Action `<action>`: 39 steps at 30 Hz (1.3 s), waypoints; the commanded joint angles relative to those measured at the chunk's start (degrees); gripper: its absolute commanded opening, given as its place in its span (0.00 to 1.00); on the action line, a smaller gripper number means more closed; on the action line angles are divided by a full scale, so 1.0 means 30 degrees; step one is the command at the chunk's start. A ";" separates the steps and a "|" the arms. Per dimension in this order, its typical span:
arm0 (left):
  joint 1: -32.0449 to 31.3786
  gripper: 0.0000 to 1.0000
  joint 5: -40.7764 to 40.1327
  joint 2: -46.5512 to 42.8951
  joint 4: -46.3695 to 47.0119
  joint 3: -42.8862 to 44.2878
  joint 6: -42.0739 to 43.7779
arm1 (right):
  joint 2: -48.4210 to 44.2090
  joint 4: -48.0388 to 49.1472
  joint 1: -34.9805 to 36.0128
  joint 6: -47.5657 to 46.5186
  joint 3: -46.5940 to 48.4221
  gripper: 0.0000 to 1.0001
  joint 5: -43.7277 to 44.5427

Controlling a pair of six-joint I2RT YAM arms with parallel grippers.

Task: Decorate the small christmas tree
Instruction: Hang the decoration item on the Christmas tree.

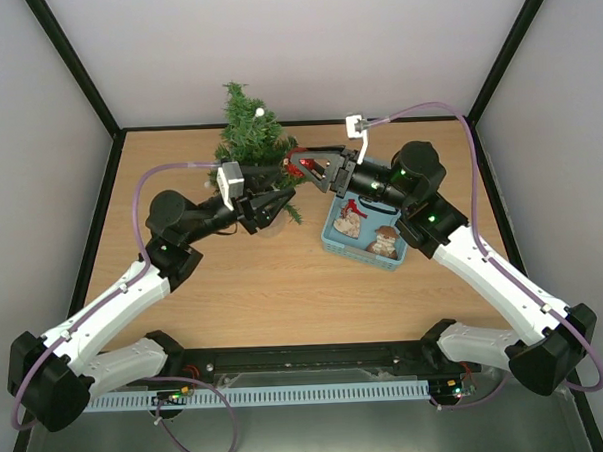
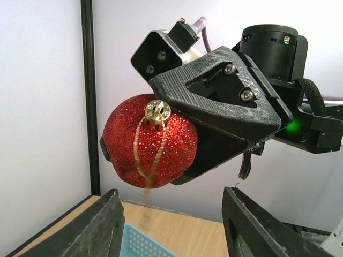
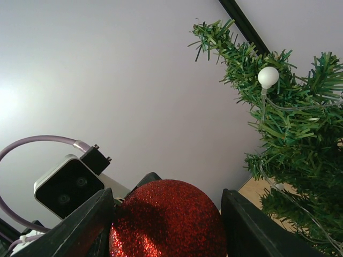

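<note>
1. Tabletop [image 1: 284, 287]: wooden, and it carries every item below.
2. Tree [image 1: 250, 138]: small green fir standing upright at the back edge of the tabletop, left of centre. Both arms appear able to reach it.
3. Basket [image 1: 358, 256]: light blue, on the tabletop near the tree and to its right. It holds a few ornaments and is probably the supply for the task.
4. Right fingers [image 3: 88, 225]: pinching the red ball by its sides and holding it in the air just beside the tree's lower branches. This grip leaves the hanging loop free.
5. Left fingers [image 2: 102, 230]: spread with nothing between them, aimed up at the ball from below. They are likely set there to take the loop or steady a branch.
6. Red ball [image 2: 155, 142]: glittered, with its gold cap [image 2: 158, 111] turned towards the left arm.
7. Gold loop [image 2: 140, 155]: lies slack over the ball and is not yet over any branch.
8. White bulb [image 3: 268, 76]: sits on a wire among the upper branches.
</note>
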 commanded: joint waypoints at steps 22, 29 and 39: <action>-0.0103 0.37 -0.0447 0.0307 0.1239 -0.0177 0.0010 | -0.0419 0.1634 0.0108 0.0848 -0.0590 0.52 0.0139; -0.0103 0.21 -0.0679 0.0412 0.0764 -0.0051 0.0654 | -0.0437 0.1841 0.0133 0.0943 -0.0759 0.52 0.0143; -0.0081 0.02 -0.2594 -0.0865 -0.1041 -0.0670 0.2812 | -0.0905 0.1221 0.0109 0.0334 -0.1387 0.52 0.0913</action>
